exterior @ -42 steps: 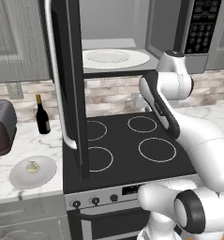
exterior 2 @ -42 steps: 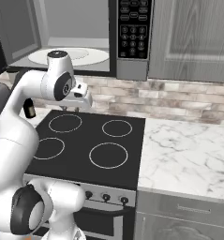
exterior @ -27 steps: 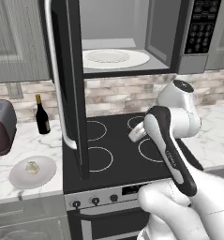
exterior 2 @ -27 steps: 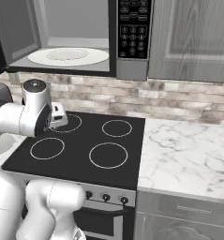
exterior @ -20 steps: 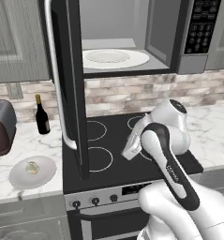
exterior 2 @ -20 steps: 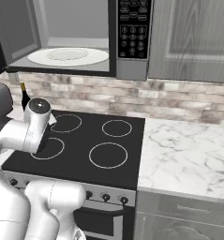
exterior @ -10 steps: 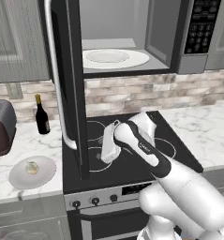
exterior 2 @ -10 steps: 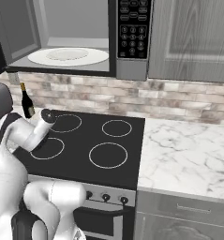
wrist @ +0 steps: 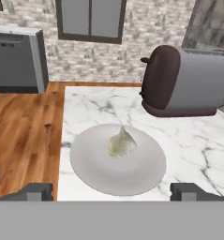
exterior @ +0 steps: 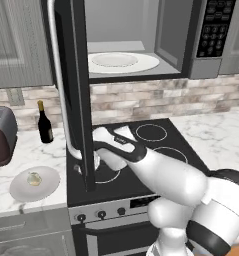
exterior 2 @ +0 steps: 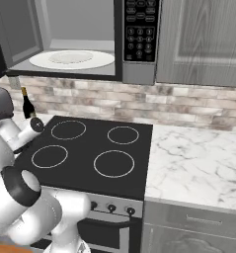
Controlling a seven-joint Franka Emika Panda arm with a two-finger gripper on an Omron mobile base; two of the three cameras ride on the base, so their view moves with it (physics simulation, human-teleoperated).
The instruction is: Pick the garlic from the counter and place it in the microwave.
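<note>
While small off-white pointed garlic bulb point(wrist: 122, 143) sits on round white plate point(wrist: 85, 164), dead ahead of two-finger gripper point(wrist: 113, 191), fingers spread, nothing held.

Off-white, faintly yellow garlic point(wrist: 122, 143) lies on a plain white plate point(wrist: 92, 169). Under it the counter point(wrist: 193, 151) is white marble with grey veins; behind it, a dark red and grey toaster point(wrist: 184, 82).

No readable text
The microwave point(exterior 2: 139, 44) keypad carries small white marks, too blurred to make out as words.
</note>
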